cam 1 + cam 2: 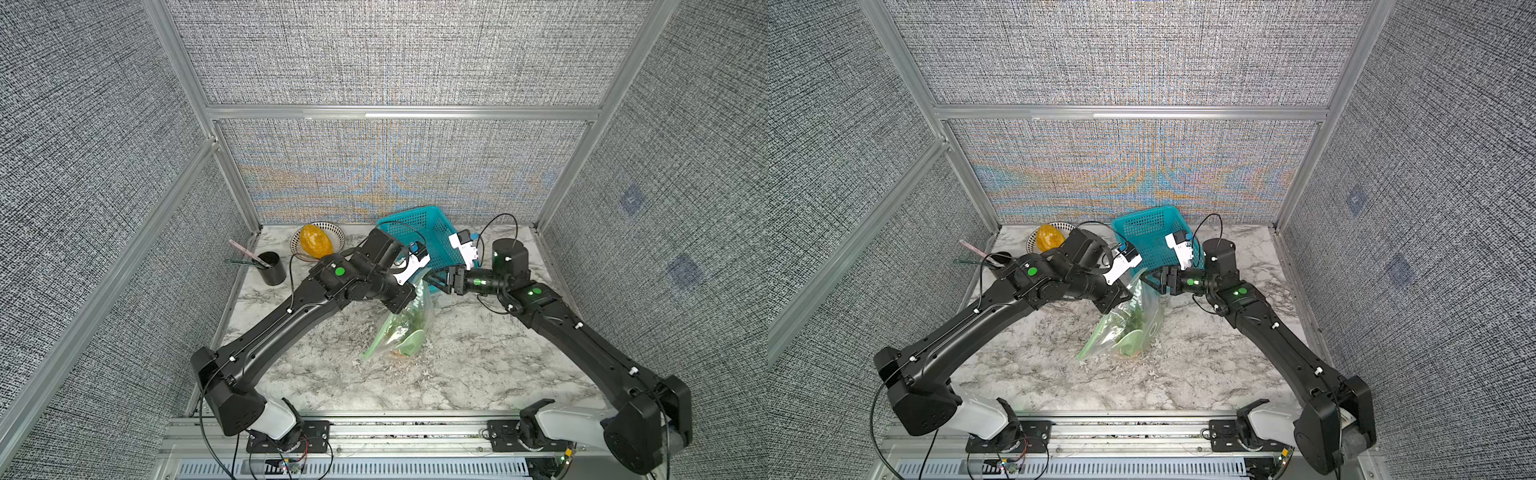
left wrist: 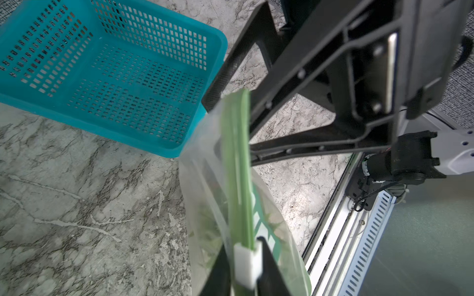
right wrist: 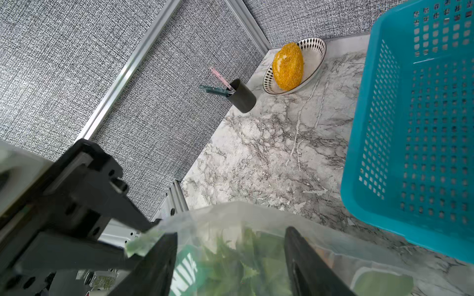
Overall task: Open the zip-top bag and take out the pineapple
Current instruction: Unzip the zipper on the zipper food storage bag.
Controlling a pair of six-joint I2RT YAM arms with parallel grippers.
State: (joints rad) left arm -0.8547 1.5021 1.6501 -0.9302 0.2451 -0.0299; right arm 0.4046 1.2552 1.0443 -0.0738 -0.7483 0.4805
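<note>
left pincer (image 2: 246,253) clamped on bag (image 1: 405,328) slider (image 2: 247,266); right pincer (image 3: 230,238) gapes astride bag. pull now likely drags bag, zip unopened.

zip-top bag (image 1: 409,328): clear crinkly plastic with pale green printed shapes and lettering. It hung mid-table, slightly far of centre, top end raised, and leaned down toward near-left. The lower end sagged onto the table (image 1: 332,374). The pale green zip strip (image 2: 237,166) ran taut and straight along the raised edge, its tracks together over the visible stretch. The white slider (image 2: 247,264) sat on that strip, pinched between the left fingers (image 2: 269,271).

pineapple (image 3: 230,266): inside the bag, spiky green crown pointing up toward the zip end. A patch of orange body showed through at the bag's bottom in both top views; the rest was masked by print and creases.
</note>
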